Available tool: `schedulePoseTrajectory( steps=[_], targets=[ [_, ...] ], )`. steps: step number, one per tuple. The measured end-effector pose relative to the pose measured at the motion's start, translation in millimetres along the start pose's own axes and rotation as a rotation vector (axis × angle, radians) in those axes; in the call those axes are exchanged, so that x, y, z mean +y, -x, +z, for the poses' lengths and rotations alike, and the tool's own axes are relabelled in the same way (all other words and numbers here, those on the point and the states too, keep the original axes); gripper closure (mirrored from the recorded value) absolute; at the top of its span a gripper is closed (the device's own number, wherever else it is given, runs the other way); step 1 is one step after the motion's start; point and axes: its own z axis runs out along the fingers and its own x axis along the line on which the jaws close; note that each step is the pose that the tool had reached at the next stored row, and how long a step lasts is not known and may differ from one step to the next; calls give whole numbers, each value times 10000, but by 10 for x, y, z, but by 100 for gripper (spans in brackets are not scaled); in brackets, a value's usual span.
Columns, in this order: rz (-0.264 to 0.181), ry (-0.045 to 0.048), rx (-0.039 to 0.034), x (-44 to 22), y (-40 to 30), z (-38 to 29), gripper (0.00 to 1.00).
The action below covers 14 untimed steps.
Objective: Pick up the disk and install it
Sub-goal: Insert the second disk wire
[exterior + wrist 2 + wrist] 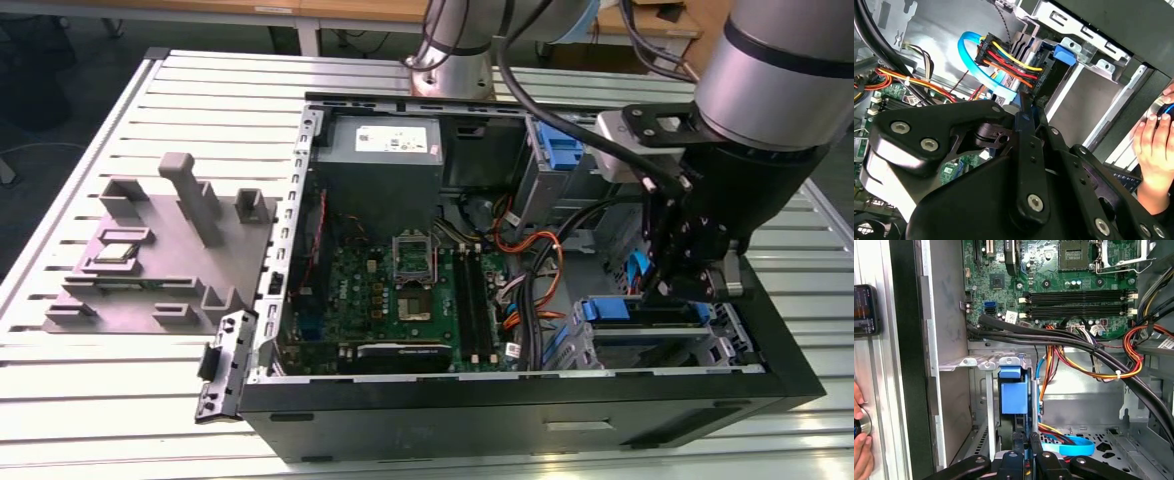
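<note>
**One arm deep in the open case**

The hand (694, 285) hangs inside the computer case (534, 400), fingers pinched onto the disk (1014, 397), whose blue bracket stands edge-on in the drive bay by the case wall. The slatted metal counter (120, 390) carries a grey fixture (160, 260) (a person's hand (1154, 145) rests nearby). Office desks stand behind.

Arm (774, 70) reaching down, gripper (1026, 440) fingers nearly closed
</note>
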Motion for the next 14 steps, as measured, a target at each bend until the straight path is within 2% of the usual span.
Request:
schedulePoseTrajectory(
  steps=[4,10,14],
  targets=[
    [4,-6,-29,0,-8,3,84],
    [32,-12,-255,-1,-21,5,84],
    [16,-20,-278,-2,-58,13,84]
  ],
)
